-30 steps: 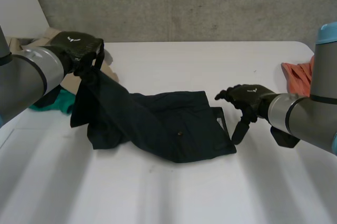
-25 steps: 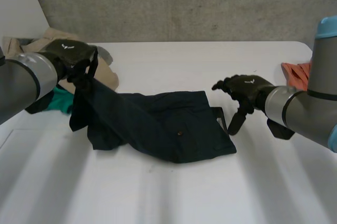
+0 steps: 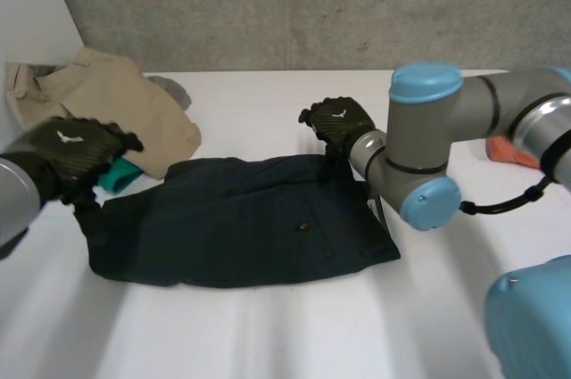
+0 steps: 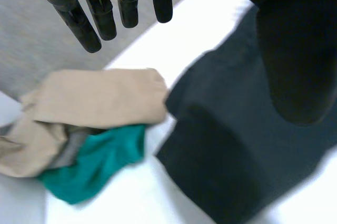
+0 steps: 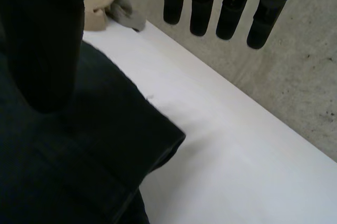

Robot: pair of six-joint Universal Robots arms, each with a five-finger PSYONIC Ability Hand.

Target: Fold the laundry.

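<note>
Left hand (image 3: 67, 154) sits at the middle left of the head view, over the left end of the dark garment (image 3: 241, 232). In its wrist view we see its fingers (image 4: 105, 8) straight and set apart from the thumb, with nothing held. We cannot tell whether the thumb touches the cloth beneath it. Our right hand (image 3: 339, 125) is just above centre, at the garment's far edge. Its fingers (image 5: 231, 8) likewise hang straight, thumb apart, gripping nothing. We see the garment spread flat across the middle of the white table (image 3: 268, 334). A beige garment (image 3: 125, 102) lies at the upper left, just beside the dark one, with a teal cloth (image 3: 116, 174) between it and the left hand. An orange cloth (image 3: 513, 149) shows at the right, behind the right arm (image 3: 428, 138).
</note>
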